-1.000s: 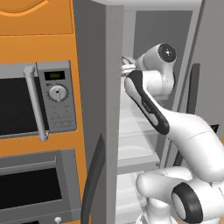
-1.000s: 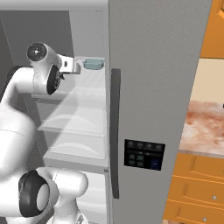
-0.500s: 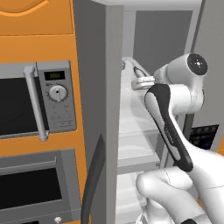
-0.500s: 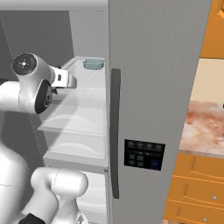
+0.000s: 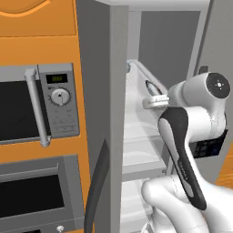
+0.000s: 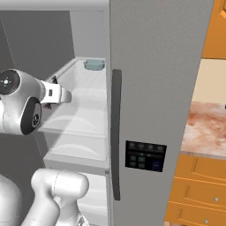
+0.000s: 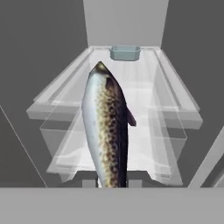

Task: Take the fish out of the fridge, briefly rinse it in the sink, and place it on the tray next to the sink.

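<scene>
The white arm bends at its elbow, wrist level, end effector point(image 5: 152, 93) clenched on the fish point(image 7: 107, 127) just outside the open fridge point(image 6: 154, 88). The fish is slender, silvery-flanked, dark-speckled and pointed, sticking out toward the pale translucent shelf point(image 7: 144, 131). A small blue-grey container point(image 7: 125, 52) sits far back.

A: What's in front of me?

B: In my hand view the fish point(image 7: 107, 127) I carry sticks out ahead. Behind it the fridge point(image 6: 154, 66) shelf point(image 7: 144, 131) lies bare up to a small blue-grey container point(image 7: 125, 53) at the back wall.

A: And the sides?

B: The shelf's raised rims flank me; the closed door point(image 6: 150, 101) stands on my right
</scene>
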